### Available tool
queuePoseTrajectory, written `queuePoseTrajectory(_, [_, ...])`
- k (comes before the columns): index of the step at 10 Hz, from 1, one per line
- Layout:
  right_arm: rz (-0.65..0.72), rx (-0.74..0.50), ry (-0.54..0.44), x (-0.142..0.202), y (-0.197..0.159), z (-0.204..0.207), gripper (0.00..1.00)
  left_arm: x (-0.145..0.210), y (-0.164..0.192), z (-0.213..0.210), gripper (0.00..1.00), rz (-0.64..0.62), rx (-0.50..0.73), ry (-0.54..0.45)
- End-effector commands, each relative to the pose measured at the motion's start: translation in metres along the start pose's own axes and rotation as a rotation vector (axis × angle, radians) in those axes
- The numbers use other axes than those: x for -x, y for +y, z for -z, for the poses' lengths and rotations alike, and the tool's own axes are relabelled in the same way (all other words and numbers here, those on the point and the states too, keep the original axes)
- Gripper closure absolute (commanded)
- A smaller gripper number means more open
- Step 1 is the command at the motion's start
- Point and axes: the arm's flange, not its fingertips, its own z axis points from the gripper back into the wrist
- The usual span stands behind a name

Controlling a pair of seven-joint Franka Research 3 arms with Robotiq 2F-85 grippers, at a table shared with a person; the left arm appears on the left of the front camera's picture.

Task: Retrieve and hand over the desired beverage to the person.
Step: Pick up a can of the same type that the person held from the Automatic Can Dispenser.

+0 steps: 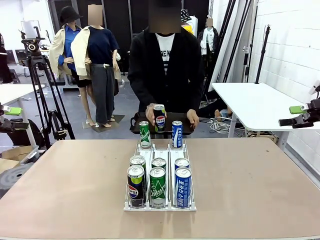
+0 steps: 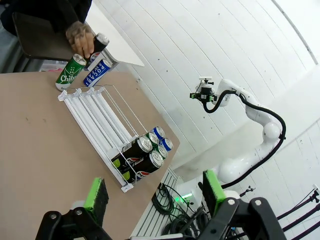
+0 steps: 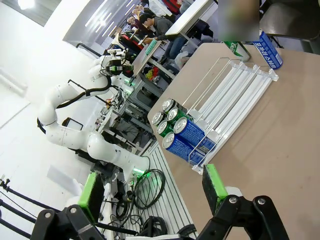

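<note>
Left tool (image 2: 154,191) and right tool (image 3: 152,189) are hanging spread and empty, far from the rack (image 1: 163,150). You're probably matching the held Pepsi (image 1: 159,118) in the hand (image 1: 151,110); be squaring on the front Pepsi (image 1: 135,186).

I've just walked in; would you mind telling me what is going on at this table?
The person's hand holds a Pepsi can at the far end of the rack, between a green can and a blue can standing on the table. Six cans sit at the rack's near end. Both arms are off to the sides, left gripper and right gripper open, holding nothing.
</note>
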Motion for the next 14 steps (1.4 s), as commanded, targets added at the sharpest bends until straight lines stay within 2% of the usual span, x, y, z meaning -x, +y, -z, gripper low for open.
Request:
queuePoseTrajectory(1, [-0.013,-0.007,-0.006,0.0014,0.0012,0.0008,0.0,0.0021,0.0002,-0.0025,0.0,0.016,-0.006,0.01])
queuePoseTrajectory(14, [-0.013,-0.007,-0.006,0.0014,0.0012,0.0008,0.0,0.0021,0.0002,-0.0025,0.0,0.016,-0.006,0.01])
